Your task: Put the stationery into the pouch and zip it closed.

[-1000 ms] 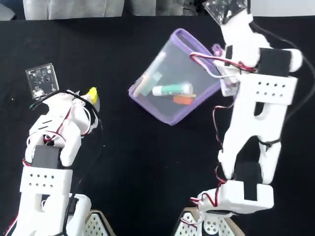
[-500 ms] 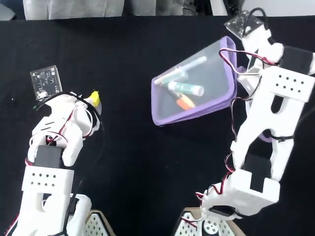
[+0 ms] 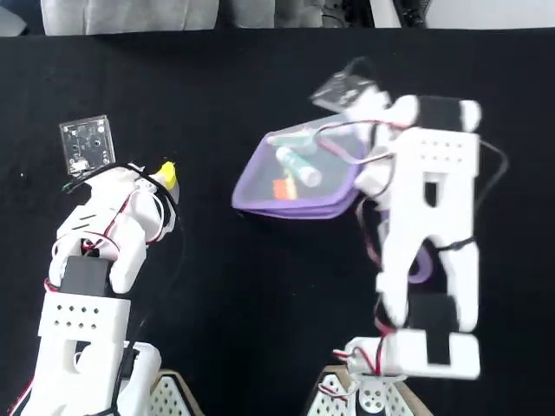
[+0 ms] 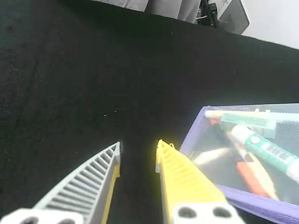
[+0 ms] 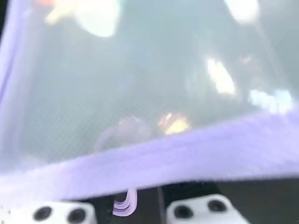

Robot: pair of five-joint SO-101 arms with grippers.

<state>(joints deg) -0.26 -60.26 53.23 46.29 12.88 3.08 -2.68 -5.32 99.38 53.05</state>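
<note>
The pouch (image 3: 295, 178), see-through with purple trim, sits right of centre on the black table (image 3: 217, 286). Its long axis runs left to right. It looks tipped up rather than flat. The stationery is already inside: a green and white tube (image 3: 297, 165), an orange piece (image 3: 282, 186) and, in the left wrist view, a pale pen (image 4: 252, 114).

The right end of the pouch meets the right gripper (image 3: 354, 163). In the right wrist view the purple edge (image 5: 187, 154) crosses close in front of the jaws, which appear to be clamped on it. Beside them hangs a small lilac loop (image 5: 124, 203), perhaps the zip pull, though I cannot tell.

The left gripper (image 3: 165, 178) is well to the left of the pouch, with bare table between them. Its grey and yellow jaws are parted and hold nothing. It points toward the far side of the table, so the pouch's left end lies off to its right.

I judge zipping is what remains. The right arm is at the pouch, so the left arm would have to cross rightward to its free left end.
</note>
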